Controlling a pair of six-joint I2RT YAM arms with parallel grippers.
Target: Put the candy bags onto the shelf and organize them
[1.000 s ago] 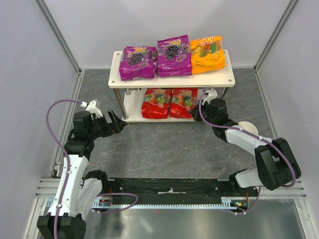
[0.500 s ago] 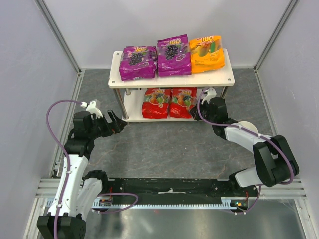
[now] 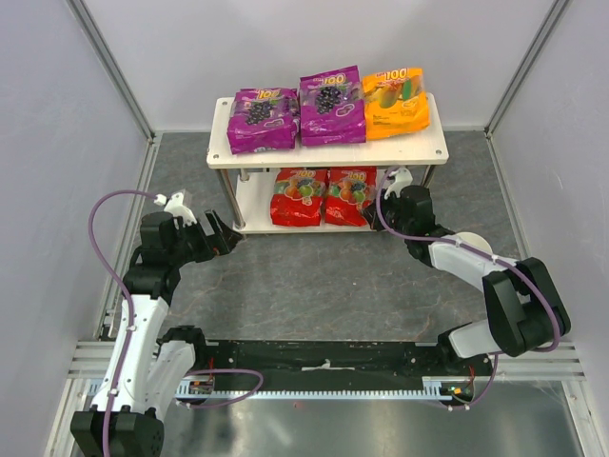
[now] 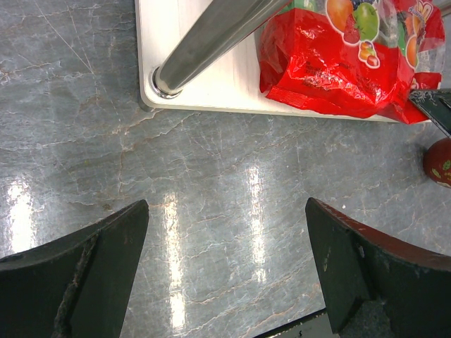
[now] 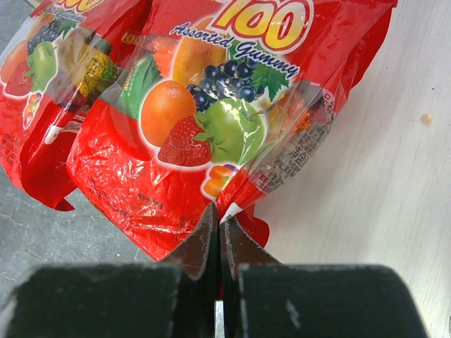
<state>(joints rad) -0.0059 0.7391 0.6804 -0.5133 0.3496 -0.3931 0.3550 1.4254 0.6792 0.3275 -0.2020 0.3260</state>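
The shelf (image 3: 314,152) stands at the back. Its top board holds two purple candy bags (image 3: 263,119) (image 3: 332,105) and an orange-yellow bag (image 3: 396,102) side by side. Two red bags (image 3: 299,198) (image 3: 350,196) lie on the lower board (image 5: 366,176). My right gripper (image 3: 377,217) (image 5: 218,222) is shut on the near edge of the right red bag (image 5: 211,120), at the lower tier's front right. My left gripper (image 3: 226,238) (image 4: 227,267) is open and empty over the floor, just in front of the shelf's front-left post (image 4: 204,39). The left red bag (image 4: 324,56) also shows there.
A small white bowl (image 3: 473,245) sits on the floor to the right, partly under my right arm. Grey marble-look floor (image 3: 314,276) lies in front of the shelf. Frame rails and white walls enclose the cell on both sides.
My right gripper has stayed in place, still holding the right red bag. The left arm has not moved.
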